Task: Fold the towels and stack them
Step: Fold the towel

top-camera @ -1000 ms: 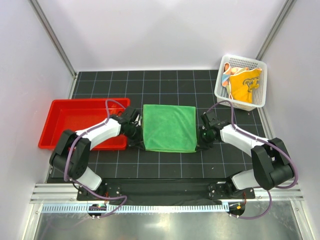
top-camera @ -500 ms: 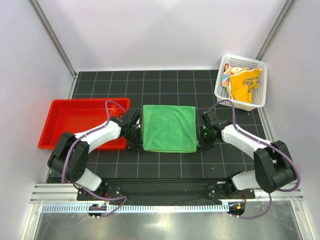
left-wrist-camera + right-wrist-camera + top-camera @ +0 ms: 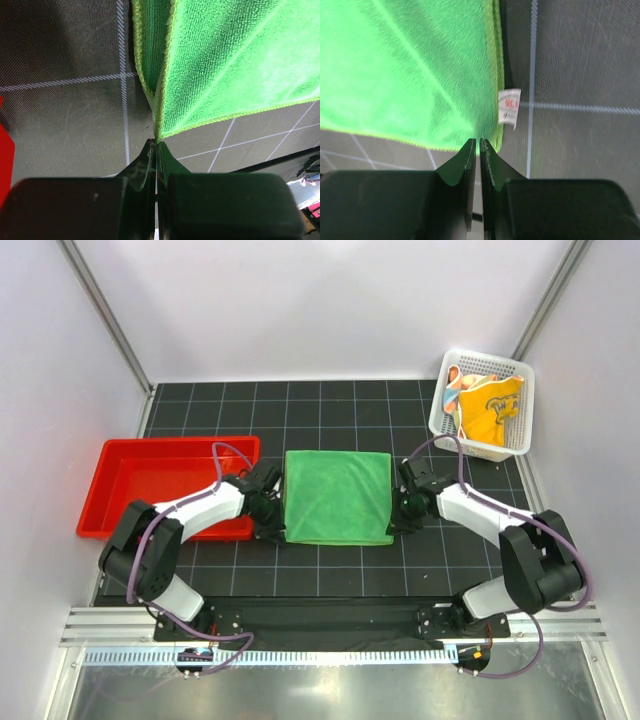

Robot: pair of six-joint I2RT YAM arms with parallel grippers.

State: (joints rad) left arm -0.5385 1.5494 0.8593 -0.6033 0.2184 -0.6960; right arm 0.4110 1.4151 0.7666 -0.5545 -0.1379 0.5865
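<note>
Found the plain green terry-cloth towel (image 3: 337, 497) folded into a near-square at the middle of the black mat with white grid lines (image 3: 330, 410), lying flat between the two arms. Saw the left gripper (image 3: 156, 144) down at the towel's near-left corner, black fingers (image 3: 144, 162) pressed tight together with no gap, the very tip of that corner caught between them and two hemmed layers drawn up to that point. Saw the right gripper (image 3: 480, 142) low at the near-right corner, fingers (image 3: 466, 160) close together with only a thin slit between, the towel's corner reaching just to the tips; could not tell whether gripped there or merely touched. Noted a small white sewn-in label (image 3: 509, 106) with red print sticking out from the towel's right hem, just beyond those fingertips. Noted the shallow red plastic tray (image 3: 120, 490) on the mat left of the towel, with the left arm (image 3: 200, 505) crossing over its near edge. Found the white mesh basket (image 3: 520, 435) at the far right corner, well apart from the green towel, holding a crumpled orange cloth with printed pattern (image 3: 490, 405); other contents too bunched to tell apart.
</note>
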